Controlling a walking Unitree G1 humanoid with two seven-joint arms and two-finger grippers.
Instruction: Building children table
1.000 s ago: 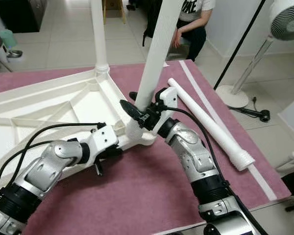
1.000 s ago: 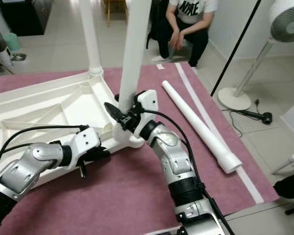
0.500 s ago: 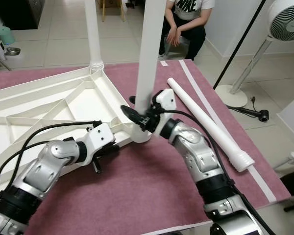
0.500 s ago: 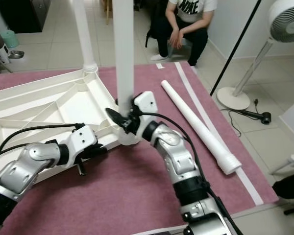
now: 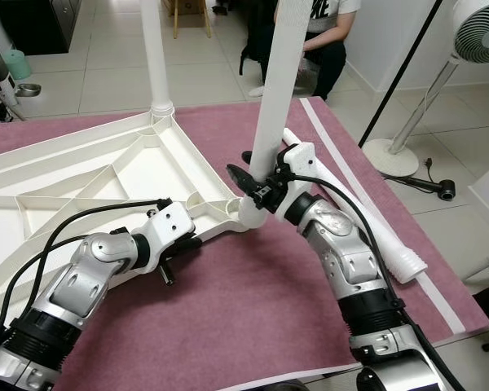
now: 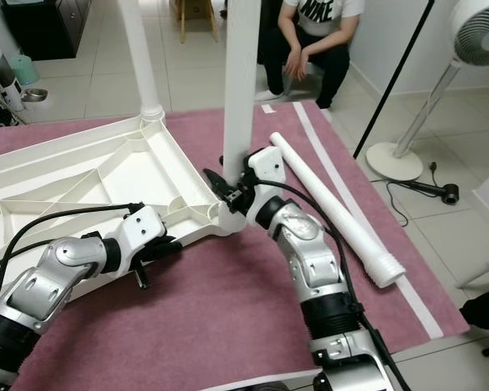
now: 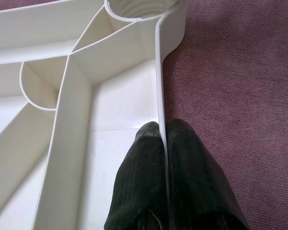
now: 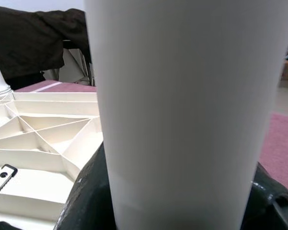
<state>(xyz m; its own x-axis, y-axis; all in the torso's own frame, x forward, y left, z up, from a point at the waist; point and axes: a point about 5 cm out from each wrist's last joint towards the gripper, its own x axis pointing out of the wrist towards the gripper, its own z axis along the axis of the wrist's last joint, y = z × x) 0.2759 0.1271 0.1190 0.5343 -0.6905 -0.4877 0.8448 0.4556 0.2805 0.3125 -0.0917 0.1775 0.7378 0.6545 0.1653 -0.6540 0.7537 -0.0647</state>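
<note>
The white table top (image 5: 73, 175) lies upside down on the maroon mat, ribs facing up. One white leg (image 5: 153, 53) stands in its far corner socket. My right gripper (image 5: 257, 189) is shut on a second white leg (image 5: 279, 77), which stands slightly tilted at the near corner socket (image 5: 251, 215). The right wrist view has that leg (image 8: 182, 110) close between the dark fingers (image 8: 84, 191). My left gripper (image 7: 162, 139) is shut on the table top's thin rim (image 7: 159, 86), a short way from the threaded socket (image 7: 139, 5). A third leg (image 5: 350, 199) lies loose on the mat to the right.
A seated person (image 6: 314, 41) is beyond the mat's far edge. A white standing fan (image 5: 440, 73) and a black pole (image 5: 391, 73) stand at the right on the tiled floor. The mat's right edge (image 5: 440, 297) is close to the loose leg.
My right gripper has carried the held leg to the right and tipped it slightly, its foot staying by the corner socket. The left gripper holds the rim as before. The view shifted a little.
</note>
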